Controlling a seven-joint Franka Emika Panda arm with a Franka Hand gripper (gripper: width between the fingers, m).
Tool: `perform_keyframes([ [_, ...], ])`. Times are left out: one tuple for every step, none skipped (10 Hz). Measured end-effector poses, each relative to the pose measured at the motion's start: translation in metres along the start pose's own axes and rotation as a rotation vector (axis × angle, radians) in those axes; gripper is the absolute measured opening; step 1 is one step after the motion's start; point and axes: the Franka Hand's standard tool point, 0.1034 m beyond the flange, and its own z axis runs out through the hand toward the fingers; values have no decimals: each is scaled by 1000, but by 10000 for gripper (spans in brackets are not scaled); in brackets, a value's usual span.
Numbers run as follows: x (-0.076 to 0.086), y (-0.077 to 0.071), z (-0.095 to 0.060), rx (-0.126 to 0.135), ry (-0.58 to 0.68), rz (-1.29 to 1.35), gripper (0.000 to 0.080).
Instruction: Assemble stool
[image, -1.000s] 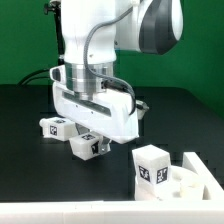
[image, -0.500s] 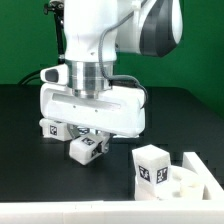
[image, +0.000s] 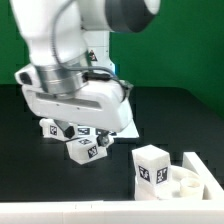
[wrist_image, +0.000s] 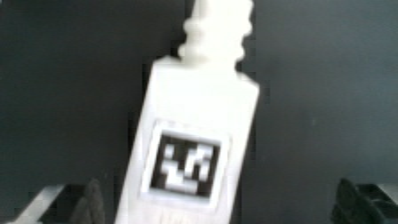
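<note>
Gripper (wrist_image: 222, 204): you see its fingers (wrist_image: 71, 206) spread wide, clear of the tagged leg (wrist_image: 187, 130) lying between them.
Loose leg (image: 88, 148) and another leg (image: 50, 128): mid-worktop (image: 175, 112), under the arm.
Seat (image: 195, 180), with an upright leg (image: 152, 165) at its side: front edge, the exterior view's right.
</note>
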Motion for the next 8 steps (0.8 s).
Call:
perform_keyframes([
  [8, 2, -3, -14, -72, 27, 649],
  [9, 5, -3, -15, -131, 34, 649],
  [7, 10, -2, -16, -208, 48, 649],
  [10, 14, -2, -17, -262, 59, 649],
  [9, 15, -1, 5, -314, 120, 649],
  [12, 15, 2, 67, -351, 188, 649],
  [12, 15, 5, 112, -346, 219, 649],
  [11, 17, 5, 137, -366, 239, 649],
])
